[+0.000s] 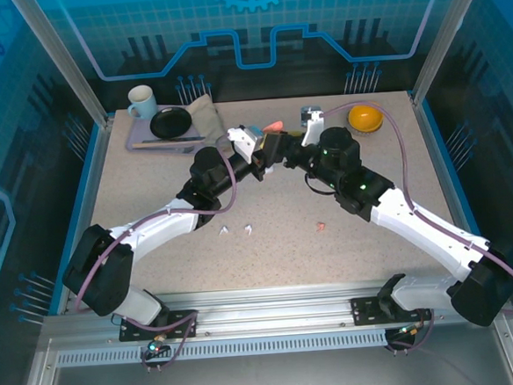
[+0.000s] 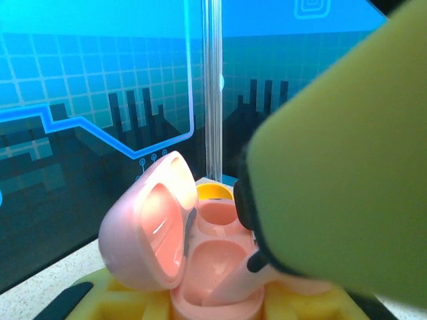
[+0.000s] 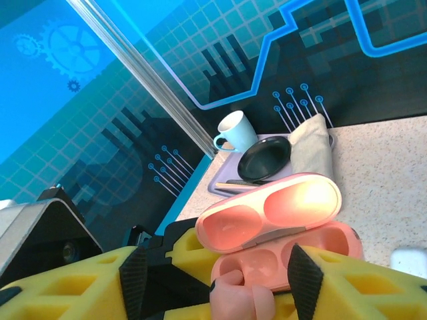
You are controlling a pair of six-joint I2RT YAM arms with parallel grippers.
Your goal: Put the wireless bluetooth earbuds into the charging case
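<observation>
An open salmon-pink charging case is held off the table, my left gripper shut on its base with yellow foam fingers. From the top it shows at the case, just past the left gripper. My right gripper is opening around a salmon-pink earbud, pressed against the case at its near socket. The earbud's stem lies over that socket. Two white earbuds and one pink earbud lie on the table in front of the arms.
A lilac tray at the back left carries a pale mug, a black plate, a folded cloth and utensils. An orange bowl sits at the back right, and a white case lies beneath the grippers.
</observation>
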